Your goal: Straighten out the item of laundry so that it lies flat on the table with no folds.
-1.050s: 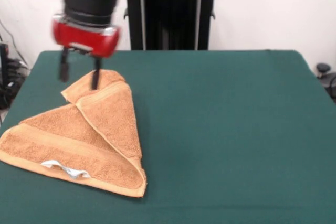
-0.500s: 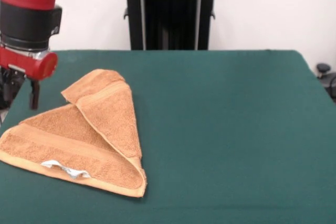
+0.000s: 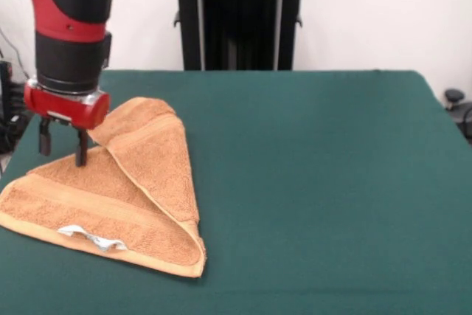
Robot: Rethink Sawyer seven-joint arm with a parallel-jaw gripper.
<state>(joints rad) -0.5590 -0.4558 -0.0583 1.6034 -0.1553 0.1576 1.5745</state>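
On the left part of the dark green felt table (image 3: 317, 182), the orange-tan terry towel (image 3: 122, 197) is seen folded into a rough triangle, a white tag (image 3: 92, 237) showing at its near hem. The gripper (image 3: 63, 151) is held with fingers spread above the towel's far left edge.

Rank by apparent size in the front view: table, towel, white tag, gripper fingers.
1. table
2. towel
3. white tag and one of the fingers: both small, and depth differs, so unranked.
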